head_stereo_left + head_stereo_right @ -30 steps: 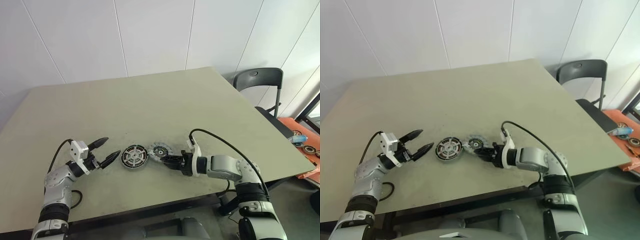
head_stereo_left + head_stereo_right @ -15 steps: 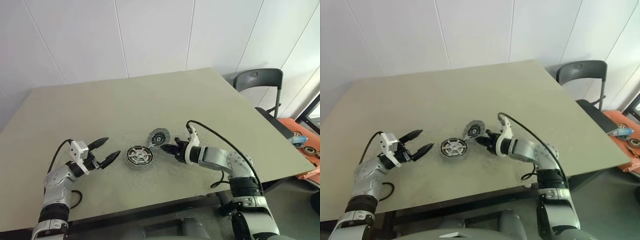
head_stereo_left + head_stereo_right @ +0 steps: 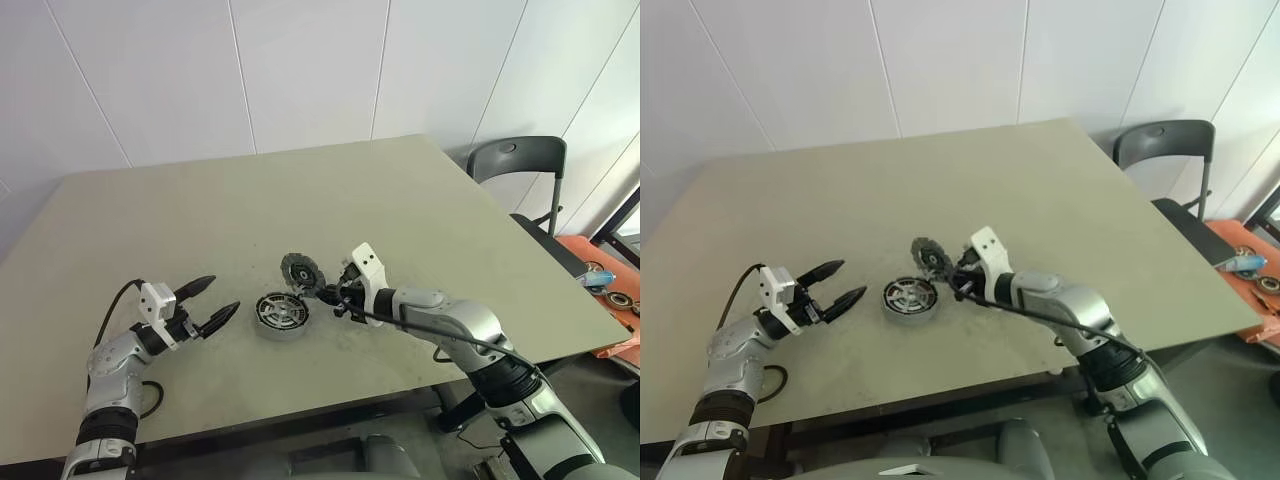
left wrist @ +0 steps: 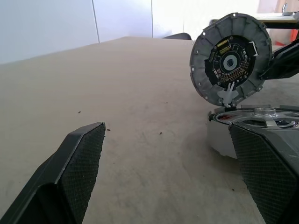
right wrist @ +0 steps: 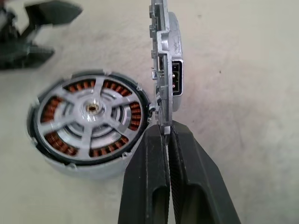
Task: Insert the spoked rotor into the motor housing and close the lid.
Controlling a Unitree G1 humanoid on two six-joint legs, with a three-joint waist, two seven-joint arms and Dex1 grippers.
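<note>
The motor housing point(image 3: 281, 314) lies flat on the table, copper coils showing around its inside point(image 5: 51, 140). The spoked rotor point(image 5: 92, 108) sits inside it, silver spokes up. My right gripper point(image 3: 325, 293) is shut on the edge of the lid point(image 3: 298, 271). The lid is off the table and stands on edge just beyond and right of the housing; in the left wrist view its circuit-board face point(image 4: 231, 58) shows. My left gripper point(image 3: 222, 295) hovers open to the left of the housing, touching nothing.
The beige table point(image 3: 400, 200) stretches wide behind the parts. A grey chair point(image 3: 515, 160) stands past the table's right corner. An orange surface with small parts point(image 3: 600, 275) is at the far right. A black cable loops from the right wrist.
My right gripper shut on the lid, which lay flat right of the housing. It then lifted the lid, rolled it onto its edge and carried it left. The left arm stayed still.
</note>
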